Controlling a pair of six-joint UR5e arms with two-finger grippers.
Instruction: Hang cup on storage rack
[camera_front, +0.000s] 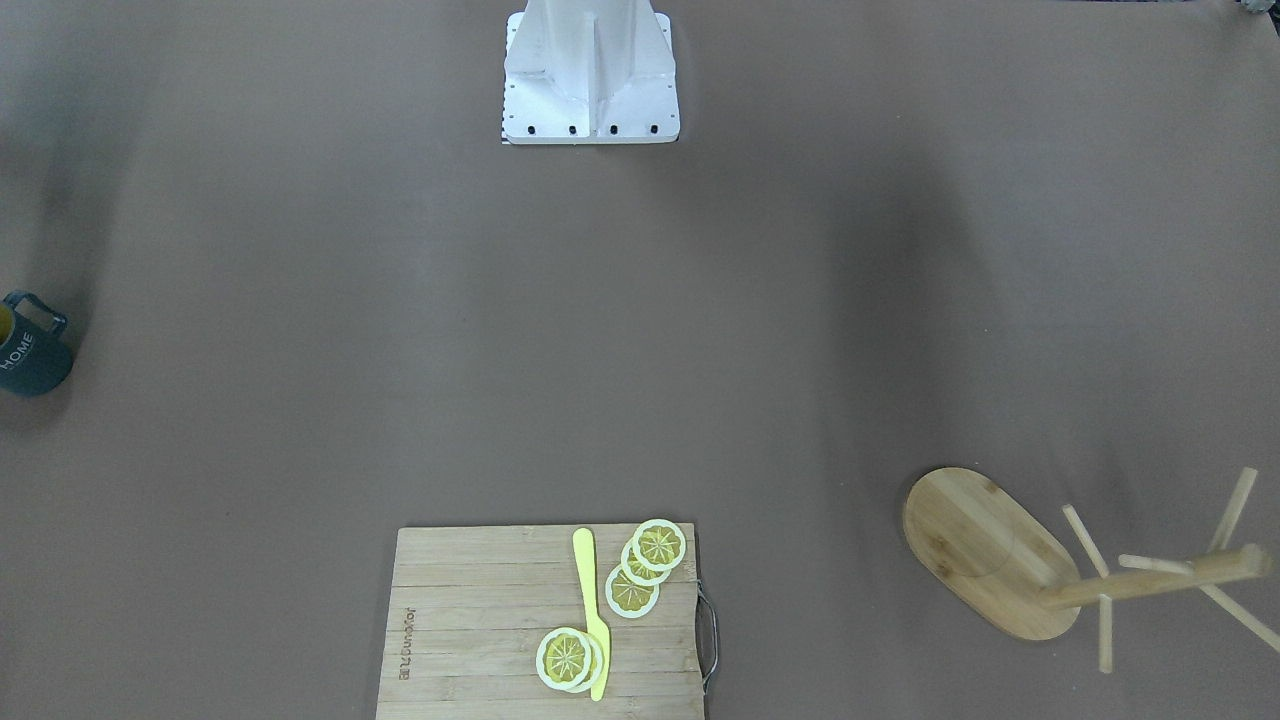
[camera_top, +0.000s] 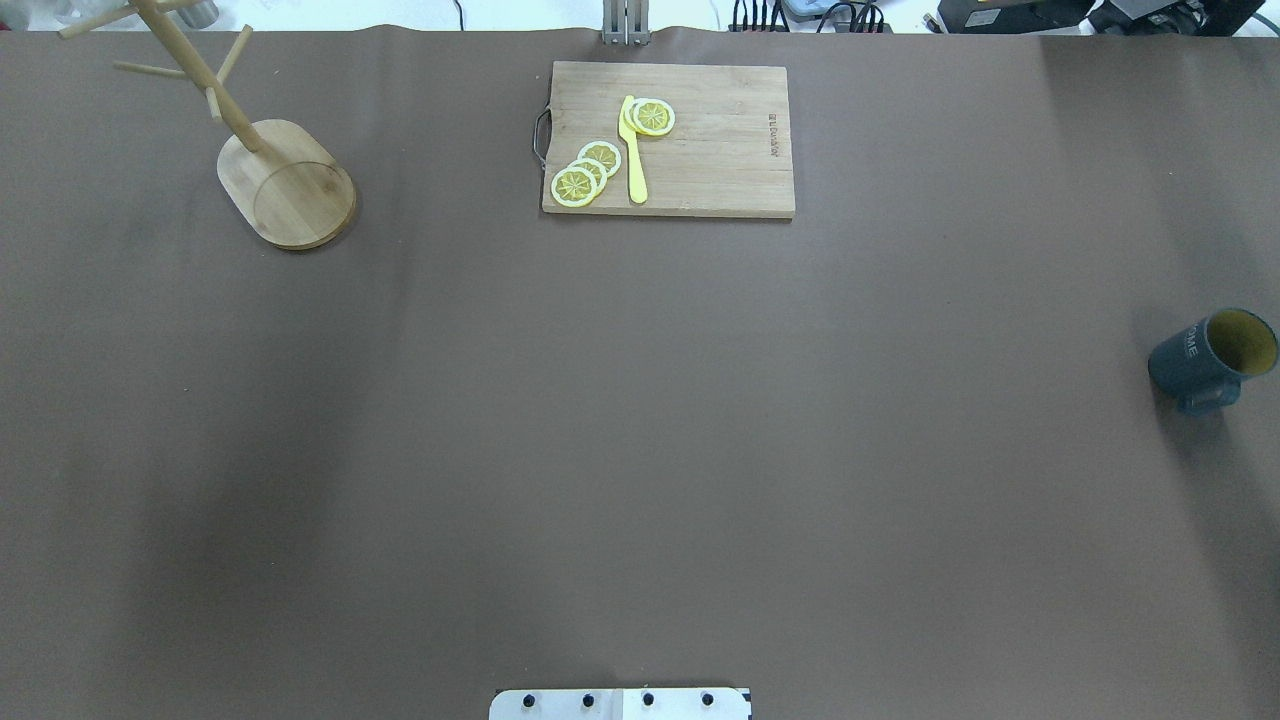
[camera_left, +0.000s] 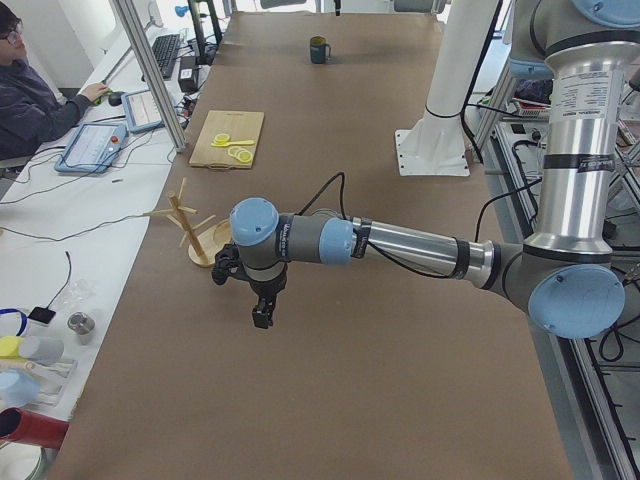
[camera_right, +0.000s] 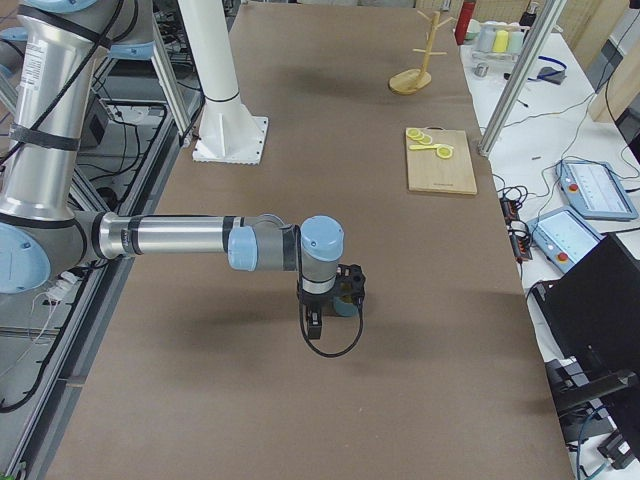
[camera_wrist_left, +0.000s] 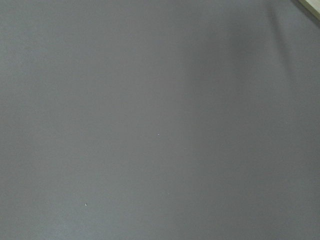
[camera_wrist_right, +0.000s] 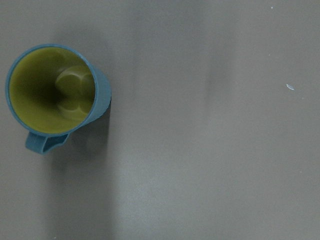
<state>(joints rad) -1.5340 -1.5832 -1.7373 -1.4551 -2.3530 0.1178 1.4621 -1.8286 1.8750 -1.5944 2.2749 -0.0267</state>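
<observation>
The cup, teal with a yellow inside, stands upright near the table's right edge, also at the left edge of the front-facing view. My right gripper hangs above the table just beside it; the cup sits at the left of the right wrist view, handle down-left. The storage rack stands at the far left, its pegs bare. My left gripper hovers over the table near the storage rack. Both grippers show only in the side views, so I cannot tell whether they are open or shut.
A wooden cutting board with lemon slices and a yellow knife lies at the far middle. The robot's white pedestal stands at the near edge. A person sits at a side desk.
</observation>
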